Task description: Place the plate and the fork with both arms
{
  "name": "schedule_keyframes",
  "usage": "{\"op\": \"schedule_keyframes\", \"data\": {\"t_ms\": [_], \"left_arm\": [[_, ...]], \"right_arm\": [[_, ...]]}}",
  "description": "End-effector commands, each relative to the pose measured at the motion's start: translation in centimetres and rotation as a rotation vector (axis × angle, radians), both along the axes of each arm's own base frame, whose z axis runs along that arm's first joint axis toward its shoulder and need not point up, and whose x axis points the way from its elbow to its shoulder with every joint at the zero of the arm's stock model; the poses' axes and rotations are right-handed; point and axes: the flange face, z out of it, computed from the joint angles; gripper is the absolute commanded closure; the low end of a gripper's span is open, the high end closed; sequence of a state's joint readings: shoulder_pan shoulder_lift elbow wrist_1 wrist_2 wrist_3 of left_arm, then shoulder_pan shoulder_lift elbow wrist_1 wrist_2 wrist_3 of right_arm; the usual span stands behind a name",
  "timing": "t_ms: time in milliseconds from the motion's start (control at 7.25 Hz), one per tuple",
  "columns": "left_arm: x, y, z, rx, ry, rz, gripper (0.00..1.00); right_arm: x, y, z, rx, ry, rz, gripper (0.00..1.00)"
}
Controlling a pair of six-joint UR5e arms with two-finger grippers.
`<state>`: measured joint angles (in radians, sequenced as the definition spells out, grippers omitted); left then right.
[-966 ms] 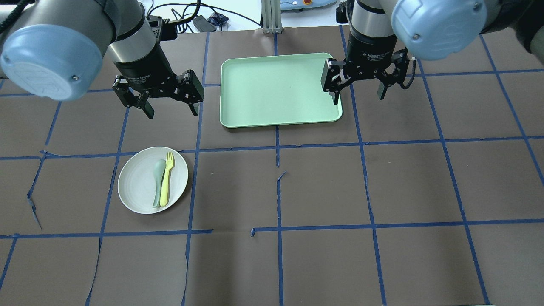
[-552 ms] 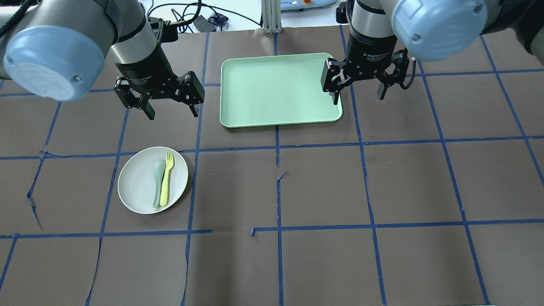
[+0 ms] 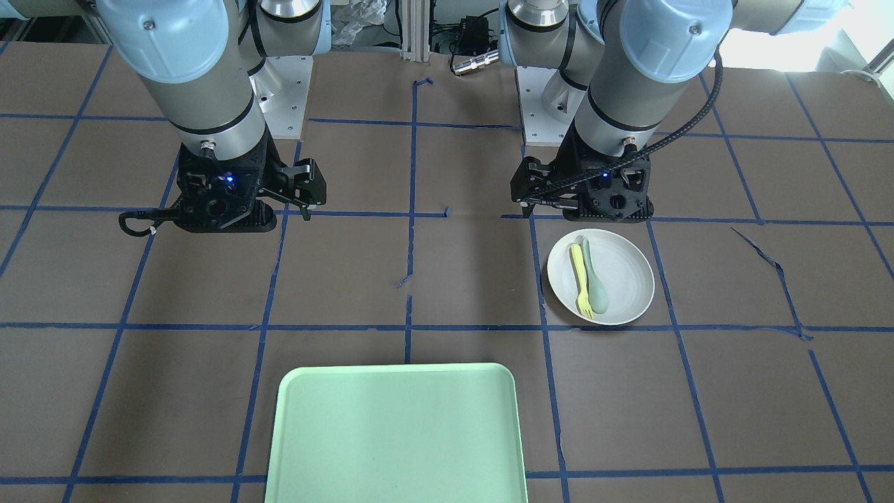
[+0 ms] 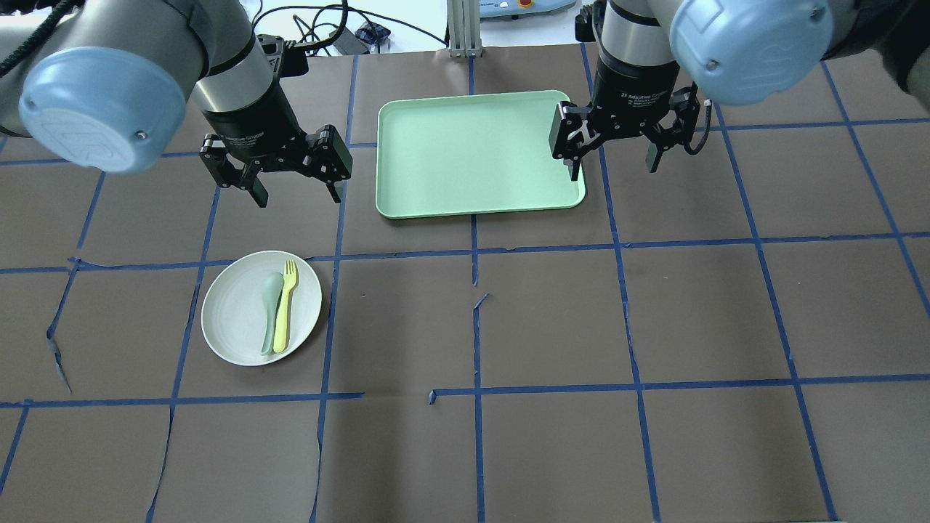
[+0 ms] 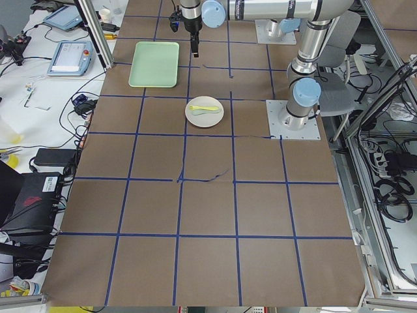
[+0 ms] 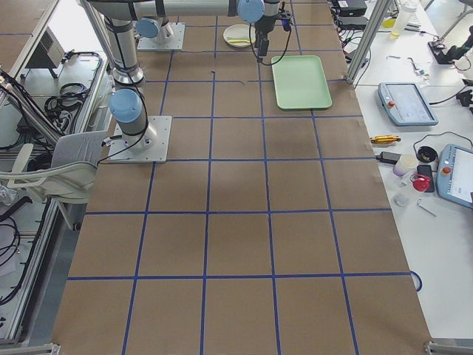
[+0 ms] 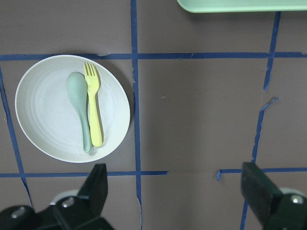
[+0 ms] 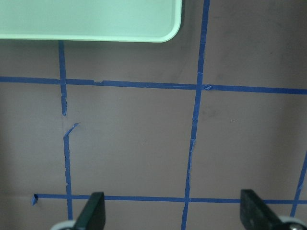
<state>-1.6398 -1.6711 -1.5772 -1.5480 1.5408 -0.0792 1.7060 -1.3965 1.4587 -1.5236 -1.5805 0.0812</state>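
The off-white plate (image 4: 231,314) lies on the table's left half, holding the pale-yellow fork (image 4: 285,305) and a grey-green spoon (image 4: 270,312) side by side. My left gripper (image 4: 298,193) is open and empty, hovering behind the plate and left of the tray. Its wrist view shows the plate (image 7: 45,112), the fork (image 7: 94,108) and the spoon (image 7: 80,108) ahead of its open fingers (image 7: 97,184). My right gripper (image 4: 612,167) is open and empty, at the tray's right edge. In the front view the plate (image 3: 625,269) and the fork (image 3: 579,278) lie just in front of the left gripper (image 3: 583,208).
A rectangular light-green tray (image 4: 479,152) lies at the back centre, also seen in the front view (image 3: 398,433) and the right wrist view (image 8: 86,19). The brown table cover has a blue tape grid with some torn strips (image 4: 479,299). Cables lie beyond the back edge.
My left arm has barely moved, its gripper still open. The right arm, plate, fork and tray have not moved.
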Motion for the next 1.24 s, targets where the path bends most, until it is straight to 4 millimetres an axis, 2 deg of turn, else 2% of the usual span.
{"op": "schedule_keyframes", "data": {"t_ms": [0, 828, 1103], "left_arm": [[0.03, 0.29, 0.55, -0.013, 0.0, -0.001, 0.0], [0.05, 0.44, 0.95, -0.021, -0.001, 0.0, 0.0], [0.24, -0.03, 0.31, -0.015, 0.001, -0.009, 0.0]], "right_arm": [[0.21, 0.07, -0.07, 0.006, -0.013, 0.0, 0.0], [0.2, 0.09, 0.16, -0.003, -0.015, -0.002, 0.0], [0.21, 0.04, 0.2, -0.008, -0.015, -0.002, 0.0]]}}
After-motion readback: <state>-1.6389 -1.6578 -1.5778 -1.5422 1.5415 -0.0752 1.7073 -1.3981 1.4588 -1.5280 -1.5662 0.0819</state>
